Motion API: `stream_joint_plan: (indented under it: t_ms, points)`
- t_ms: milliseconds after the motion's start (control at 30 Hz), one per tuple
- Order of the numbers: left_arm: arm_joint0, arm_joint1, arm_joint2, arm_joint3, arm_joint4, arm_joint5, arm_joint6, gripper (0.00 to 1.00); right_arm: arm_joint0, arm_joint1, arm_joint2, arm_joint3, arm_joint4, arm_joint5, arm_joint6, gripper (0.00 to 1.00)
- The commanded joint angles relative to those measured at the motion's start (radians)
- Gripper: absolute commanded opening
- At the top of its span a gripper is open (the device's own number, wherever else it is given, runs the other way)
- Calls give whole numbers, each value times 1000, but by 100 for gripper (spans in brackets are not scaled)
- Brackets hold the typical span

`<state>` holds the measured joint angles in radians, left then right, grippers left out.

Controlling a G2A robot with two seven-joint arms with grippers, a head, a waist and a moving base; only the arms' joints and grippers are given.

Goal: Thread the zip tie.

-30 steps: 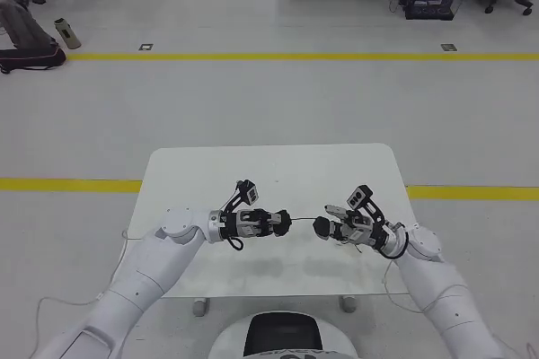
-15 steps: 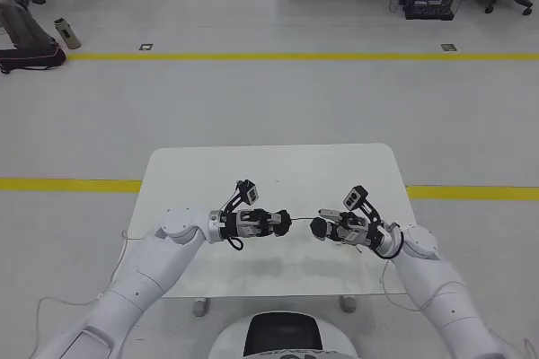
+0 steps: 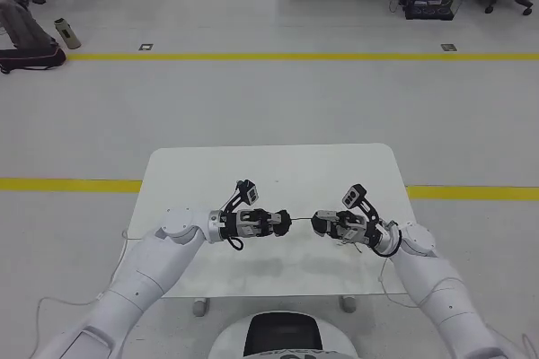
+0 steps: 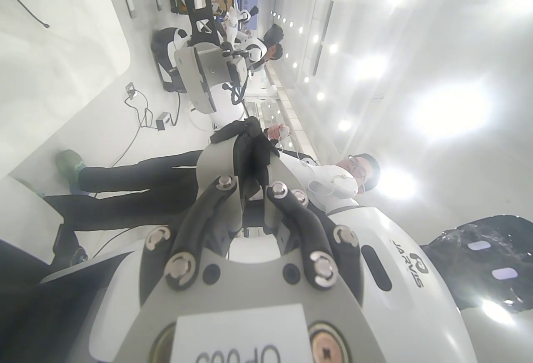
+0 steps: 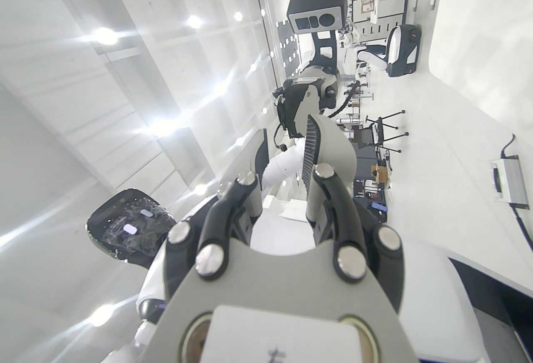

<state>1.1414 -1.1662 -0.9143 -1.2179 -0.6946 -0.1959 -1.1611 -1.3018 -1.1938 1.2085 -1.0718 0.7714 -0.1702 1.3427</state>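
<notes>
Top view: zip tie point(image 3: 301, 218) read as a thin dark strand, straight and nearly level, with no loop formed in it. It spanned the gap between the two grippers and was held in the air over the near half of the table point(image 3: 207, 170), not lying on it.

One end was in the left gripper point(image 3: 281, 220), which was clamped on it. In the left wrist view that gripper's fingers point(image 4: 216, 164) were drawn together with something dark pinched at their tips. This was probably the tie, though it was too close and blurred to be sure.

The strand's free end reached the tips of the right gripper point(image 3: 320, 222). Whether it touched them could not be told from above. In the right wrist view the right gripper stood spread, and the ribbed pad point(image 5: 309, 148) of one finger was bare and facing the gap.

Both grippers pointed at each other, tip to tip, roughly on one line across the table. The table was white with rounded corners. A yellow line point(image 3: 63, 185) ran along the floor on either side of it.
</notes>
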Motion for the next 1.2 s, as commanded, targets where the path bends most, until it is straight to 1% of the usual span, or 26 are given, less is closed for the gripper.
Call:
stream_joint_plan:
  t_ms: [0,267,400,600,900,1100,1167]
  points:
    - [0,0,0,0,0,0,0,0,3,0,-2,5,3,-4,7,17]
    - [0,0,0,0,0,0,0,0,9,1,-5,15,7,-15,36,18]
    - [0,0,0,0,0,0,0,0,8,3,-3,16,8,-21,46,16]
    - [0,0,0,0,0,0,0,0,4,5,0,13,17,-28,47,16]
    - [0,0,0,0,0,0,0,0,8,5,-5,18,24,-35,40,19]
    - [0,0,0,0,0,0,0,0,12,4,-8,23,27,-42,37,15]
    - [0,0,0,0,0,0,0,0,13,4,-9,24,28,-43,37,15]
